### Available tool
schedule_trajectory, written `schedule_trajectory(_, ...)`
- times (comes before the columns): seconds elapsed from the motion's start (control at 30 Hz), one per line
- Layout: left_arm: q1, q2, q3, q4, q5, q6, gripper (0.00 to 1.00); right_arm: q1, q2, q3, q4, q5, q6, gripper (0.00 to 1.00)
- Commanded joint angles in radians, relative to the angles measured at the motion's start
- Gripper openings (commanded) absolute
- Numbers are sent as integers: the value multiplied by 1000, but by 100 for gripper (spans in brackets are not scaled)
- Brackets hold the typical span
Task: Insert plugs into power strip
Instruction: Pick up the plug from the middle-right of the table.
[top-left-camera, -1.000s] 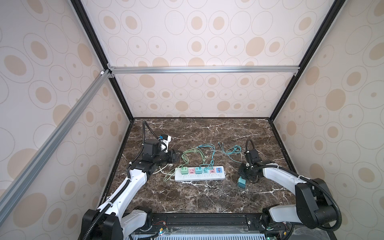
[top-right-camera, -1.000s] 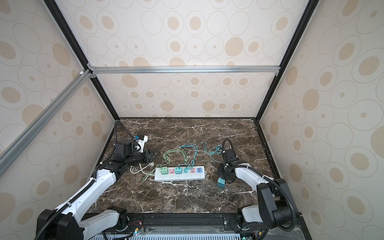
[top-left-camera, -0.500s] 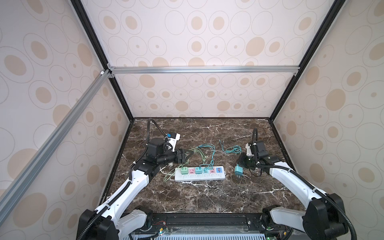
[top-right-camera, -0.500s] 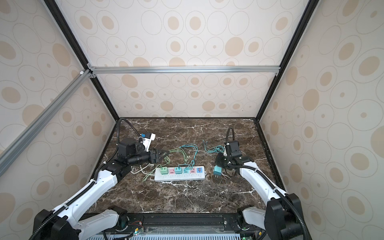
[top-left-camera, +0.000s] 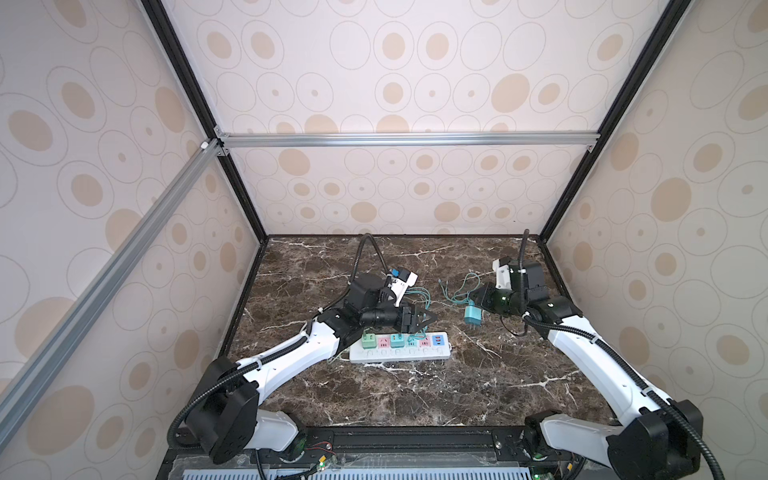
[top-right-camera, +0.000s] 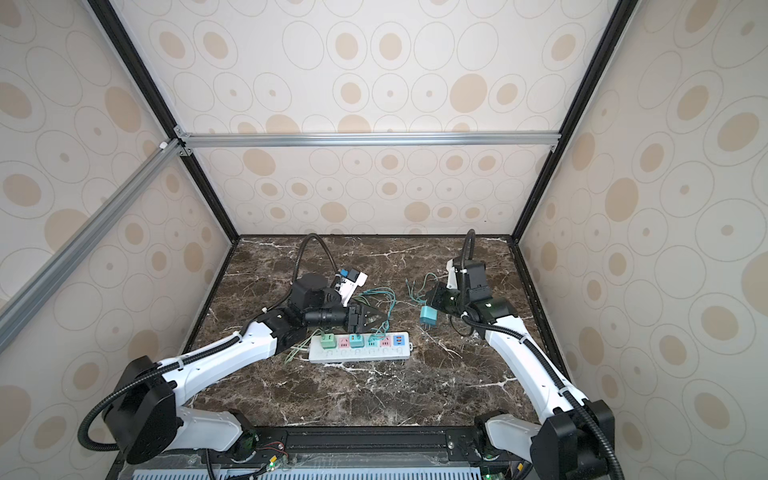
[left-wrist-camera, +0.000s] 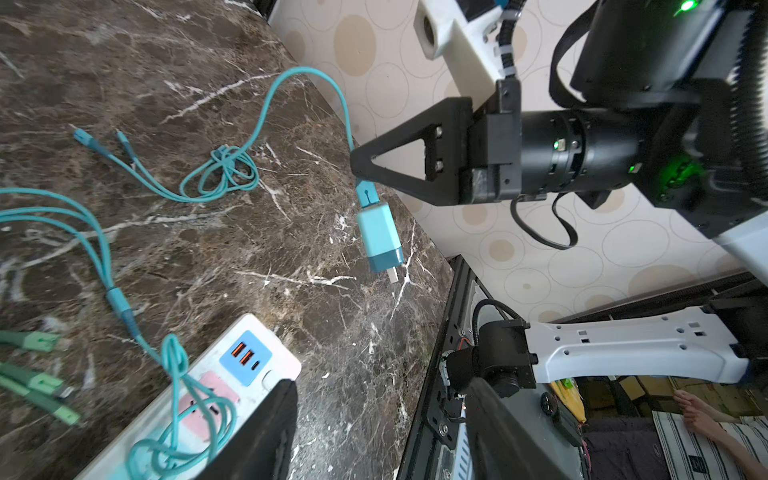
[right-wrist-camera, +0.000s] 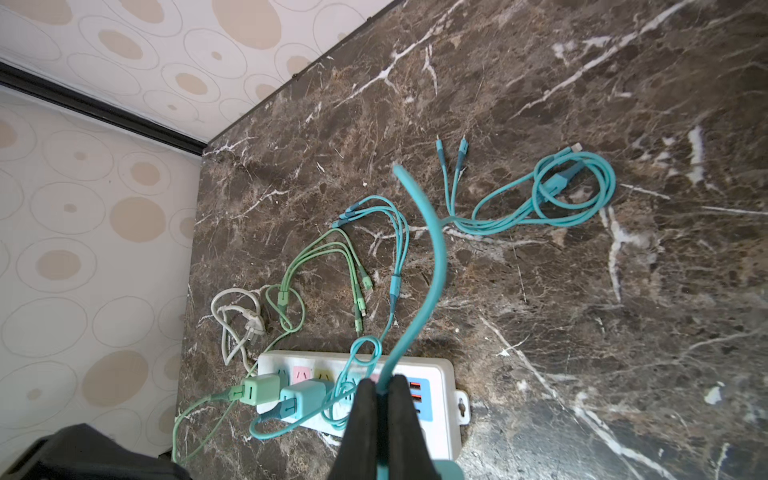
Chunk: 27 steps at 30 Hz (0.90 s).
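The white power strip (top-left-camera: 415, 354) (top-right-camera: 374, 354) (right-wrist-camera: 440, 374) (left-wrist-camera: 253, 382) lies mid-table. A mint plug (top-left-camera: 367, 340) (right-wrist-camera: 262, 389) and a teal plug (top-left-camera: 397, 340) (right-wrist-camera: 305, 399) sit in its sockets. Another teal plug (top-left-camera: 471, 316) (top-right-camera: 428, 316) (left-wrist-camera: 379, 237) hangs prongs-down in the air, right of the strip. My right gripper (top-left-camera: 475, 300) (left-wrist-camera: 360, 167) (right-wrist-camera: 378, 411) is shut on its teal cable (right-wrist-camera: 432, 257) just above the plug body. My left gripper (top-left-camera: 422, 319) (top-right-camera: 374, 320) (left-wrist-camera: 374, 436) hovers open over the strip's right part, nothing between its fingers.
A white plug with its coiled white cord (right-wrist-camera: 243, 320) lies behind the strip's left end. Green cable ends (right-wrist-camera: 353, 274) and a teal cable coil (right-wrist-camera: 569, 199) (left-wrist-camera: 224, 174) are spread over the marble behind the strip. Patterned walls close in on three sides.
My right gripper has lifted the teal plug off the table and carried it up and away from the front edge. My left arm has swung right, from the strip's left end to above its right part.
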Motion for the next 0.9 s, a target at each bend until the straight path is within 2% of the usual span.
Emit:
schedule_trajectory(0.0, -41, 50, 83, 80, -34, -38, 62, 0, -29, 29, 20, 7, -5, 0)
schedule_trajectory(0.23, -111, 194, 174, 136, -45, -56, 50, -1, -46, 25, 35, 11, -6, 0)
schedule_trajectory(0.5, -169, 302, 296, 22, -71, 9, 52, -1, -72, 7, 37, 31, -18, 0)
schedule_trajectory(0.87, -183, 385, 367, -4, -126, -4, 48, 0, -99, -16, 52, 37, -12, 0)
